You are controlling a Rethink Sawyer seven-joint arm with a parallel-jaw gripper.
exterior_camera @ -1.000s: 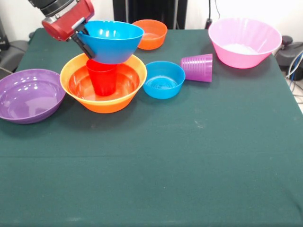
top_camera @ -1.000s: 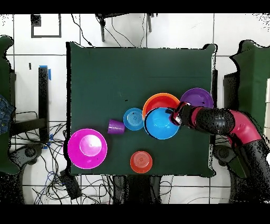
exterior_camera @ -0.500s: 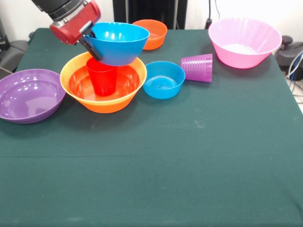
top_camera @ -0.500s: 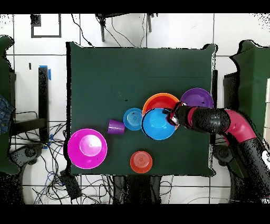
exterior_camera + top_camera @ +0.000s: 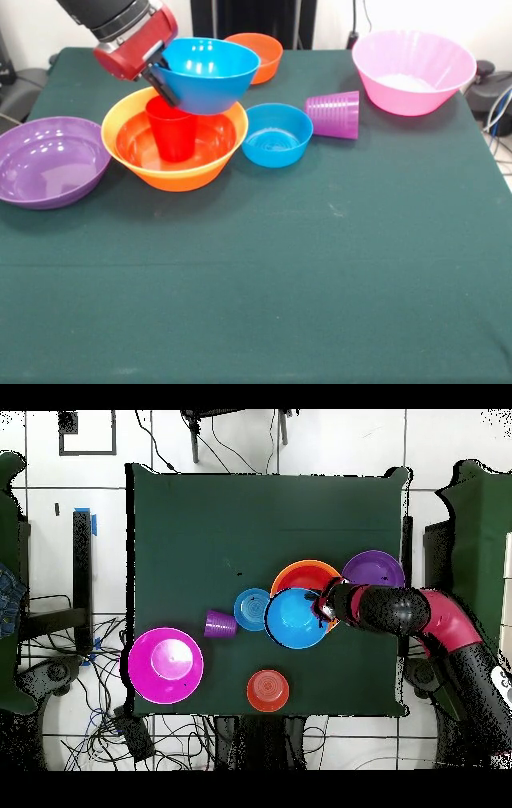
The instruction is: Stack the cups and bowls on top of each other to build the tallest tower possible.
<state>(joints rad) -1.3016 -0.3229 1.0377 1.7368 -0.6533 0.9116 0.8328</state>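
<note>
Right now the gripper (image 5: 162,76) is pinching the rim of the big blue bowl (image 5: 206,74), one finger inside and one outside, and holds it up in the air. The big blue bowl is tipped a little and hangs over the back part of the large orange bowl (image 5: 174,170). A shallow red-orange bowl (image 5: 210,138) sits inside the large orange bowl, and a red cup (image 5: 173,130) stands upright in the middle of it. The big blue bowl's bottom is just above the red cup, and I cannot tell if they touch. Just beside the large orange bowl, toward the middle of the green table (image 5: 280,264), sits a small blue bowl (image 5: 277,134). Next to that, a purple cup (image 5: 334,114) lies on its side. A purple bowl (image 5: 48,161) rests near the table's edge on the other side of the large orange bowl. A small orange bowl (image 5: 258,56) sits behind the big blue bowl. A big pink bowl (image 5: 413,71) stands well apart in a corner. From above, the red and black arm (image 5: 410,612) reaches in from the side.
</note>
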